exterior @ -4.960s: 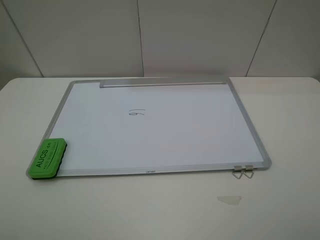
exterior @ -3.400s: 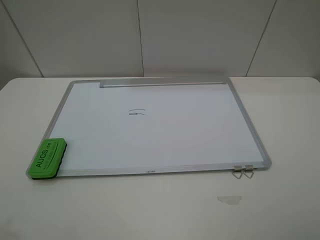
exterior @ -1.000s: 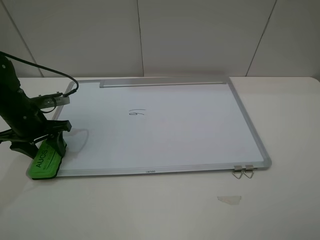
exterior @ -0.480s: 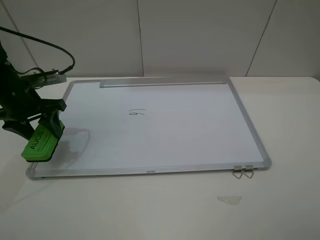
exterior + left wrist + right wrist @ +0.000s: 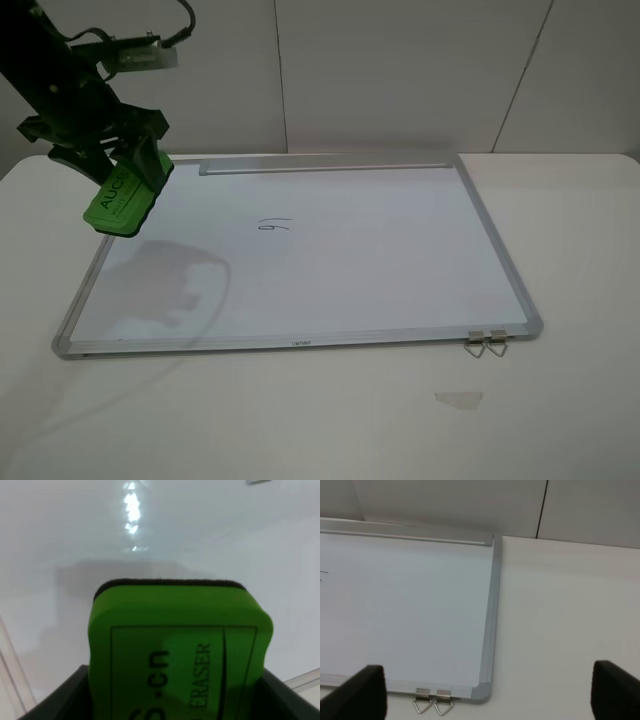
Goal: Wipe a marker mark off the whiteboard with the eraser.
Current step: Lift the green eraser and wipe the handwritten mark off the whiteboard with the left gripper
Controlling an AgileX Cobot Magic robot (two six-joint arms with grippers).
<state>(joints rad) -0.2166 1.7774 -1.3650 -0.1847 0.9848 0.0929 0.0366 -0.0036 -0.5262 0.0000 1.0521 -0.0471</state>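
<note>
The green eraser [image 5: 124, 196] hangs tilted in the air above the far-left part of the whiteboard [image 5: 400, 250], with my left gripper [image 5: 128, 170] shut on it. In the left wrist view the eraser [image 5: 180, 650] fills the middle, its dark felt edge facing the white surface, and black fingers [image 5: 65, 697] hold its sides. The small black marker mark [image 5: 272, 226] sits near the board's middle, to the right of the eraser and apart from it. My right gripper [image 5: 489, 672] stands open in front of the board, short of its near-right corner [image 5: 485, 692]; the exterior view does not show it.
Two small metal clips [image 5: 485, 344] lie at the board's near-right corner, also in the right wrist view as clips [image 5: 434, 703]. A pale scrap [image 5: 458, 399] lies on the white table in front. The grey tray strip [image 5: 320, 165] runs along the far edge by the wall.
My left arm came in, closed on the eraser at the board's near-left corner, then lifted it and carried it up toward the far-left part of the board.
</note>
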